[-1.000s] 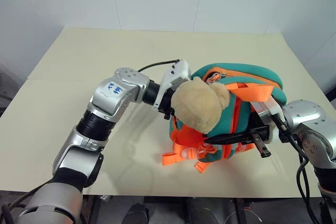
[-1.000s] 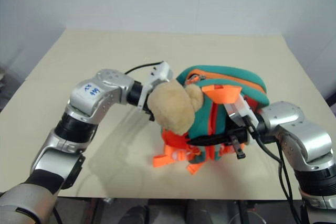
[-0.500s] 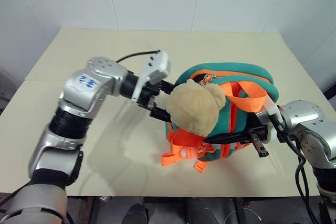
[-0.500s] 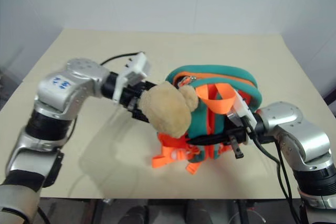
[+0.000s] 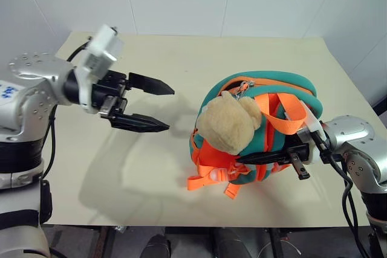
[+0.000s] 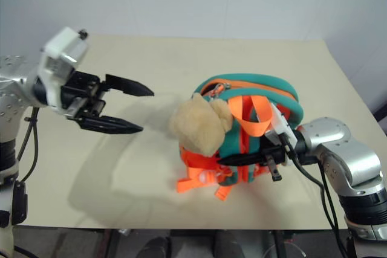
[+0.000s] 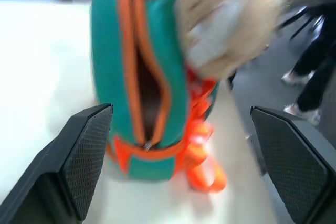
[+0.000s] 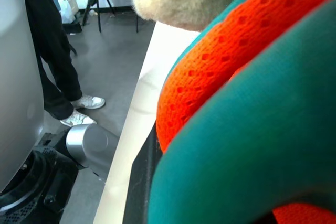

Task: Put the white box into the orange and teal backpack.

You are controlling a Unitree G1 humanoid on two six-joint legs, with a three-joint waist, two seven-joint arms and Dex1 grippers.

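Backpack: the small soft orange and teal backpack (image 5: 260, 131) stands upright near the right edge of the cream desk (image 5: 181, 58), toward its front, a tan plush toy (image 5: 228, 122) hanging on its front.
Zipper mouth: open along the top, as the left wrist view shows; the inside is too dark to read.
White box: no white case lies on the bare desk. My judgement is that it may already be inside the bag, but I cannot confirm it.
Right pincer: the right pincer (image 5: 266, 157) is clamped narrow on the backpack's lower side, among the orange straps, propping the bag.
Left pincer: the left pincer (image 5: 154, 108) hangs above the desk's left half, well apart from the bag, its black fingers (image 5: 151, 84) spread wide and holding nothing.
Step in hand: likely the close of insertion, with the bag steadied by one arm.
Next move: probably a check that the box sits fully below the zipper line, then freeing the right grip without tipping the bag.
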